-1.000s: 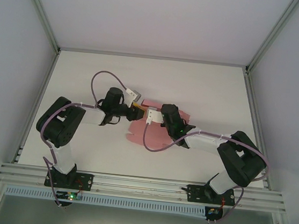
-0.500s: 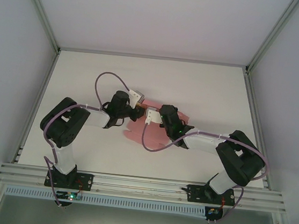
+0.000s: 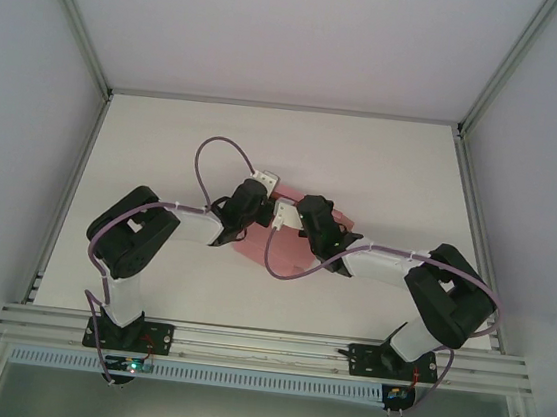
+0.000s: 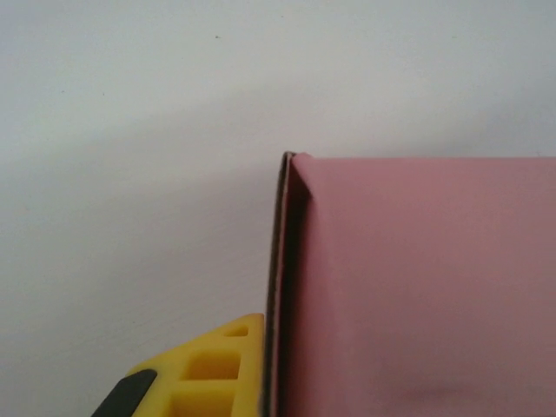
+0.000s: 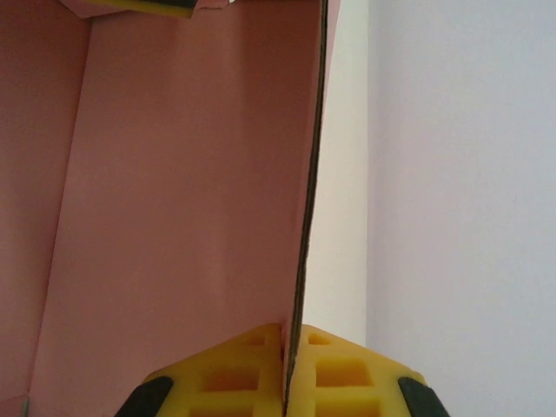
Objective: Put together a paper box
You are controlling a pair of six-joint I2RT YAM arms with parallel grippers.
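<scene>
— Where's the thin pink card box point(image 3: 257, 245)?
— Mid-frame on the white counter point(image 3: 385, 160). Wall-folding, I'd say: the right gripper point(image 5: 285, 347) pinches a raised wall; the left gripper point(image 3: 258, 213) is beside the corner, opening unclear. Next: press that corner square.

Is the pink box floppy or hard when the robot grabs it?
Probably bendy: the box wall looks very thin edge-on where the right gripper pinches it. Likely light too, being thin card. It may crease easily; a folded corner shows in the left wrist view.
</scene>
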